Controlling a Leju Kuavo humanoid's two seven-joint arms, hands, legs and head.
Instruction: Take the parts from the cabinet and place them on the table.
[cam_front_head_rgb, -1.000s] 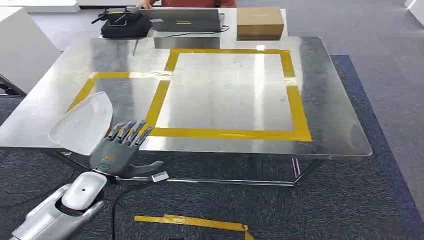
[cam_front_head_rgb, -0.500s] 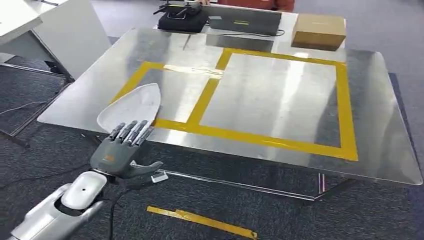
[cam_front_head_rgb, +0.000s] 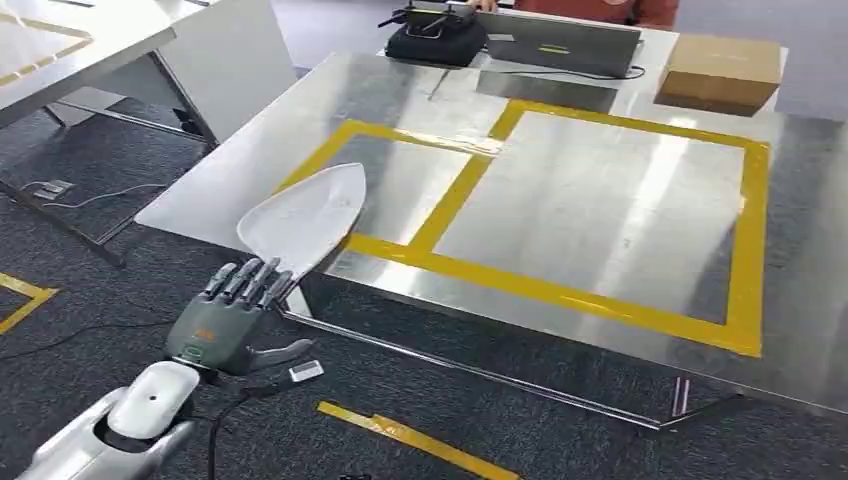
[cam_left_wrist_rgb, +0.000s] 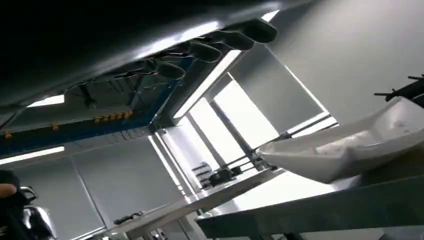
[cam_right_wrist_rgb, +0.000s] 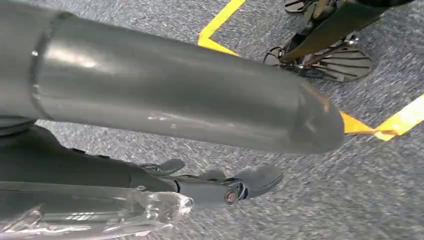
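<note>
- White part (cam_front_head_rgb: 305, 218), a shallow, pointed shell-like piece, lies on the near-left part of the steel table (cam_front_head_rgb: 640, 215), jutting over its near edge, off the left hand.
- From the head view the left hand's fingers (cam_front_head_rgb: 248, 281) lie side by side, stretched forward clear of the part, thumb out to the side. It looks more like an open, empty hand than a carry or a pinch.
- Left wrist view shows the white part (cam_left_wrist_rgb: 350, 145) from below, resting on the table and jutting over its edge (cam_left_wrist_rgb: 310, 212).
- Yellow tape (cam_front_head_rgb: 470, 180) marks two boxes on the tabletop; the part's tip reaches into the smaller, nearer one.
- Step in hand, as I read it: turning away after the delivery, with the part out of the cabinet and already set down on the table.
- Next move calls for carrying the empty hand away from the table as I turn left. The part is curved and may rock or slip.
- Right hand (cam_right_wrist_rgb: 220, 190) hangs over grey carpet; its fingers look loosely extended with nothing between them.
- At the far edge: a laptop (cam_front_head_rgb: 560, 42), a black bag (cam_front_head_rgb: 435, 40) and a cardboard box (cam_front_head_rgb: 722, 68).
</note>
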